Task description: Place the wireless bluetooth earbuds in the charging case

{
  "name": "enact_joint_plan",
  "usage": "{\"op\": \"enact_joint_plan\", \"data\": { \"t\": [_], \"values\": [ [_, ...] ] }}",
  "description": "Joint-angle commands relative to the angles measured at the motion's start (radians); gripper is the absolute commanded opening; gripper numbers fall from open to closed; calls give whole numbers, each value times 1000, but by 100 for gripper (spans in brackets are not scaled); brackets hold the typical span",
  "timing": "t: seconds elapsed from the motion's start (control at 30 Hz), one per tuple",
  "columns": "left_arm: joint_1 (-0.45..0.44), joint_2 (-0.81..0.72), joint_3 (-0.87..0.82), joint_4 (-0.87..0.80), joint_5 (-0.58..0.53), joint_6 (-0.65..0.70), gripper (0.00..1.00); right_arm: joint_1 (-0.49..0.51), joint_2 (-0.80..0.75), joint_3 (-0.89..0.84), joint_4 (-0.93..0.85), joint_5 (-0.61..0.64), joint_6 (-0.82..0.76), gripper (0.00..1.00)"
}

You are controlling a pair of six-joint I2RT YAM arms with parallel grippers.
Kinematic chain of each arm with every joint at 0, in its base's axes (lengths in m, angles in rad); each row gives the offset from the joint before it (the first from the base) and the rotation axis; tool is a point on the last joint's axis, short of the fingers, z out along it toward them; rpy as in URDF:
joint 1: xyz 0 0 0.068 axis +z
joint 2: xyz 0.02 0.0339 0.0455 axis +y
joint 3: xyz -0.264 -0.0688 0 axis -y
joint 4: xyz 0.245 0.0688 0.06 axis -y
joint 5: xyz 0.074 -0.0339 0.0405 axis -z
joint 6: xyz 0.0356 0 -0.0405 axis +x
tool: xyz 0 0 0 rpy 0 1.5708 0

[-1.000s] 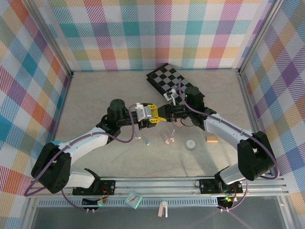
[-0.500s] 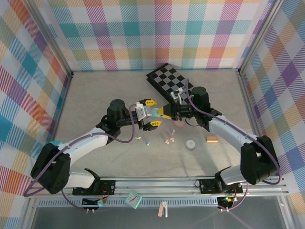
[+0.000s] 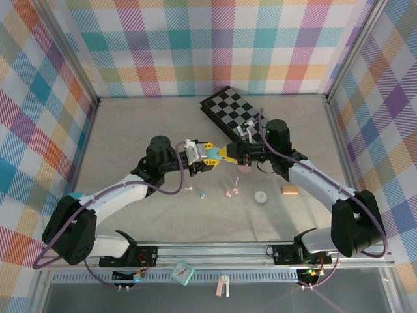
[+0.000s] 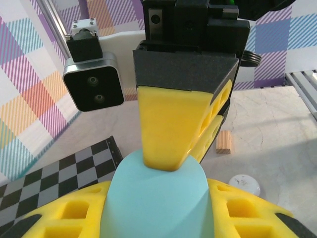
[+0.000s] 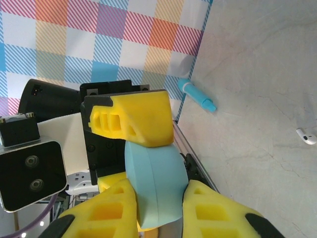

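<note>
Mid-frame above the tabletop (image 3: 130, 130), left end effector (image 3: 207, 160) and right end effector (image 3: 227, 153) both clench the pale blue charging case (image 4: 153, 198), probably to open it; the earbuds (image 3: 229, 193) lie loose just below, awaiting pickup.

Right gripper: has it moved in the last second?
Yes. The right gripper has shifted slightly right, from the checkerboard toward the wooden block.

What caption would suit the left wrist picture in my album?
Left gripper and right gripper both clasp one pale blue charging case.
</note>
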Motion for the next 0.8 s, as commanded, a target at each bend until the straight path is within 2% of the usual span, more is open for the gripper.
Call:
{"op": "enact_joint_plan", "data": {
  "t": [0.0, 0.07, 0.17, 0.3, 0.5, 0.57, 0.63, 0.7, 0.77],
  "values": [
    [3, 4, 9, 41, 48, -2, 27, -1, -22, -14, 72, -14, 35, 35],
    [3, 5, 5, 63, 49, -18, 27, -1, -12, -17, 95, -18, 53, 39],
    [3, 9, 6, 92, 52, -36, 27, -1, -2, -26, 120, -18, 68, 38],
    [2, 15, 12, 92, 60, -39, 27, -1, 0, -34, 139, -20, 81, 28],
    [2, 28, 13, 131, 80, -74, 27, -1, 3, -37, 128, -16, 79, 42],
    [2, 30, 14, 136, 82, -77, 27, -1, 6, -38, 135, -17, 83, 42],
    [2, 30, 15, 136, 77, -78, 27, -1, 5, -43, 149, -21, 92, 38],
    [2, 32, 16, 136, 78, -78, 27, -1, 2, -42, 149, -21, 94, 39],
    [2, 33, 18, 135, 81, -78, 27, -1, -4, -44, 149, -24, 94, 36]
  ]
}}
